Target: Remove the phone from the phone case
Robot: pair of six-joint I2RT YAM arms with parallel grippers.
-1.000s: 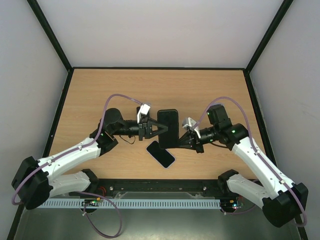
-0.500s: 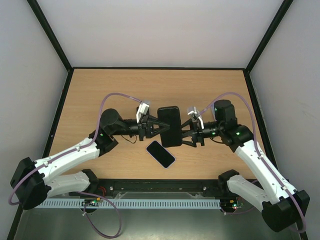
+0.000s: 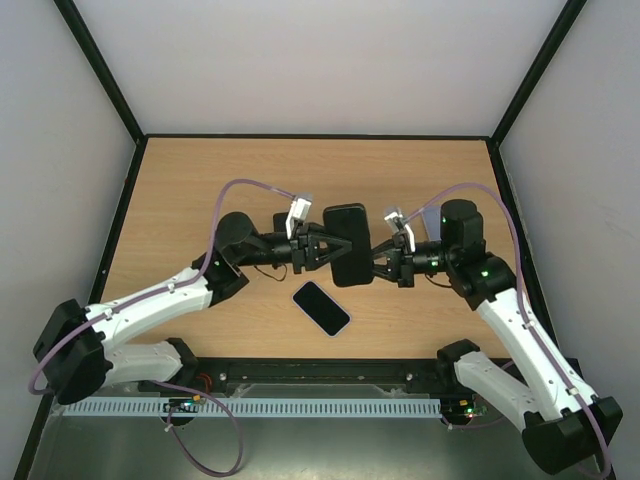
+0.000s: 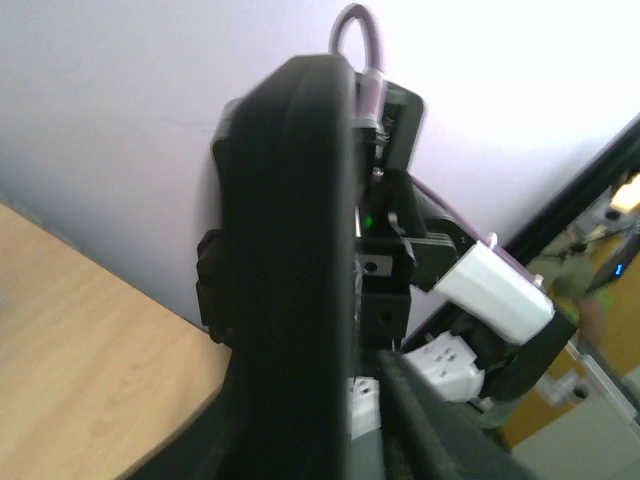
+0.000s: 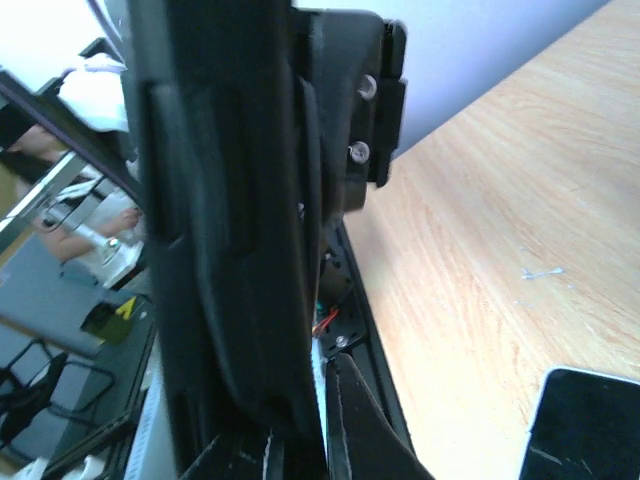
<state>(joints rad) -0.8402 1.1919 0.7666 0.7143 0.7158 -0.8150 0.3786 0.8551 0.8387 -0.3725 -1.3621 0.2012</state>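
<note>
A black phone case [image 3: 347,245] hangs in the air above the table's middle, between both grippers. My left gripper [image 3: 328,250] is opening at its left edge and my right gripper [image 3: 373,263] is shut on its right edge. In the left wrist view the case [image 4: 290,270] stands edge-on and fills the middle, with my left gripper [image 4: 345,425] around its lower end. In the right wrist view the case [image 5: 225,210] is also edge-on between my right gripper's [image 5: 300,445] jaws. A dark phone [image 3: 321,308] with a pale rim lies flat on the table below the case, also seen in the right wrist view [image 5: 585,425].
The wooden table [image 3: 200,190] is bounded by black frame rails at the back and sides. A black rail [image 3: 320,375] runs along the near edge between the arm bases.
The case has moved a little up and toward the far side, carried by the left gripper. The right gripper rose along the case's right edge and is closed on it.
</note>
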